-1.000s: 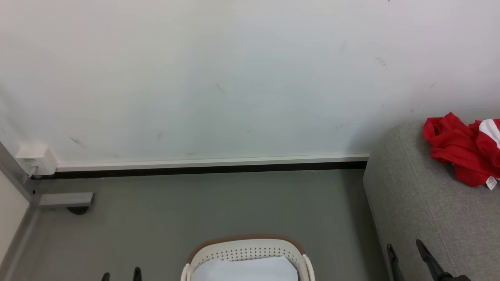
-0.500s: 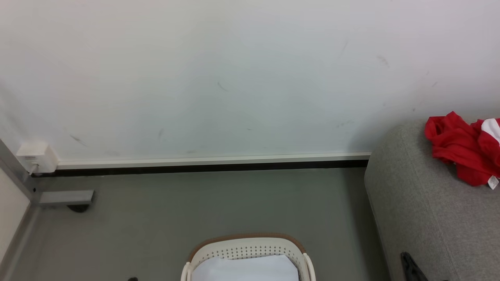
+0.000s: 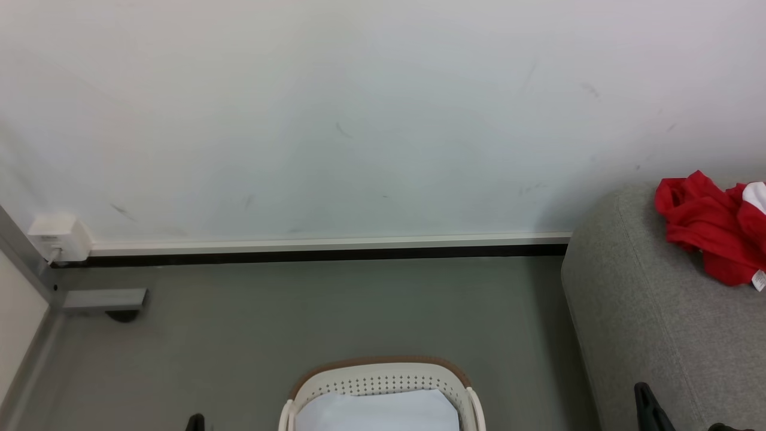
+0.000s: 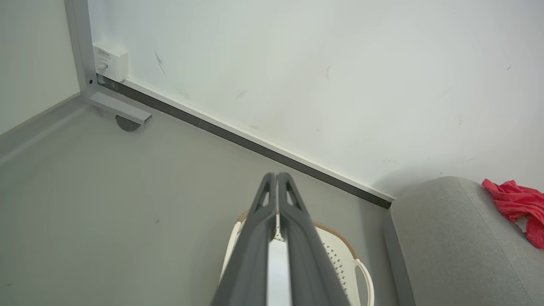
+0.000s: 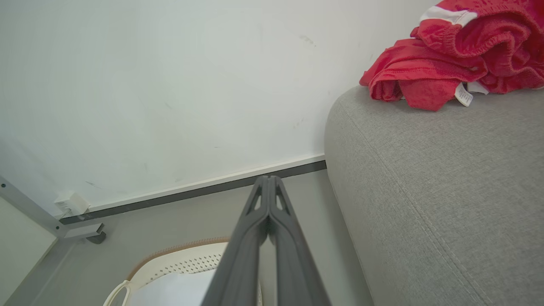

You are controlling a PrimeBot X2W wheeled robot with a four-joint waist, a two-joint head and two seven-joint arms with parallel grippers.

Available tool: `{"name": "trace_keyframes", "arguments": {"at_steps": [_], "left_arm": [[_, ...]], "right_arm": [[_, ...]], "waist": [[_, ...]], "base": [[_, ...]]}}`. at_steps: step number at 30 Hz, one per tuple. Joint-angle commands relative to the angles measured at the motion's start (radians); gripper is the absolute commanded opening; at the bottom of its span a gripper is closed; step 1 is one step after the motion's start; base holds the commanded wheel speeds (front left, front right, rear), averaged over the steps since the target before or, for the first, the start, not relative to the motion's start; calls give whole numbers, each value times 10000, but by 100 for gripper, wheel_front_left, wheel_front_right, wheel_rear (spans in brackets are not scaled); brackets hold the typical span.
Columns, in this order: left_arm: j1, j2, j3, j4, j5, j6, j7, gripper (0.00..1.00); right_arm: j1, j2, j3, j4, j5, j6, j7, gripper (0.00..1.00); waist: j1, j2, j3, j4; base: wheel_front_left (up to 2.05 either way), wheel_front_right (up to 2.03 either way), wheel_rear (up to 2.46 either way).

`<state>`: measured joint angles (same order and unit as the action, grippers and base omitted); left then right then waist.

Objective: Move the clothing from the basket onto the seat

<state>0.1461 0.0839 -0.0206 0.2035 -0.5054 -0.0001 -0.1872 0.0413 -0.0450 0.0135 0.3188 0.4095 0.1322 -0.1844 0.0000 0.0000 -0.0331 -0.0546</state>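
Note:
The red clothing (image 3: 712, 239) with white trim lies bunched on the light grey seat (image 3: 646, 323) at the right, a small white tag at its lower edge. The cream basket (image 3: 383, 380) with its brown rim stands on the floor at bottom centre, and only a white sheet (image 3: 380, 413) shows inside it. My left gripper (image 4: 277, 176) is shut and empty, hanging to the left of the basket (image 4: 340, 255). My right gripper (image 5: 268, 178) is also shut and empty, beside the seat's (image 5: 446, 191) left edge and well short of the clothing (image 5: 446, 55). The dark tips of my left gripper (image 3: 195, 422) and right gripper (image 3: 647, 404) reach into the head view's bottom edge.
A white wall with a pale skirting strip (image 3: 329, 245) runs behind the grey floor. A small white socket box (image 3: 57, 236) and a grey metal frame foot (image 3: 105, 298) sit in the left corner.
Both grippers have gone from open to shut, with nothing between the fingers. Their tips have sunk lower in the head view, which has itself shifted slightly.

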Motion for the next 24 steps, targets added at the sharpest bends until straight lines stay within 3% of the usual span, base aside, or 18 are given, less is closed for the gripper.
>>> {"name": "trace_keyframes", "arguments": {"at_steps": [1, 24], "left_arm": [[-277, 57, 92, -95, -383, -53, 82, 0], [-997, -63, 478, 45, -3680, -447, 980, 0]], "right_arm": [[-328, -44, -89, -214, 402, -4, 63, 0], [-725, -57, -461, -392, 3975, -8, 964, 0]], "waist": [[0, 0, 4, 7], [0, 0, 80, 121]], "base": [[0, 0, 0], [0, 0, 0]]}}
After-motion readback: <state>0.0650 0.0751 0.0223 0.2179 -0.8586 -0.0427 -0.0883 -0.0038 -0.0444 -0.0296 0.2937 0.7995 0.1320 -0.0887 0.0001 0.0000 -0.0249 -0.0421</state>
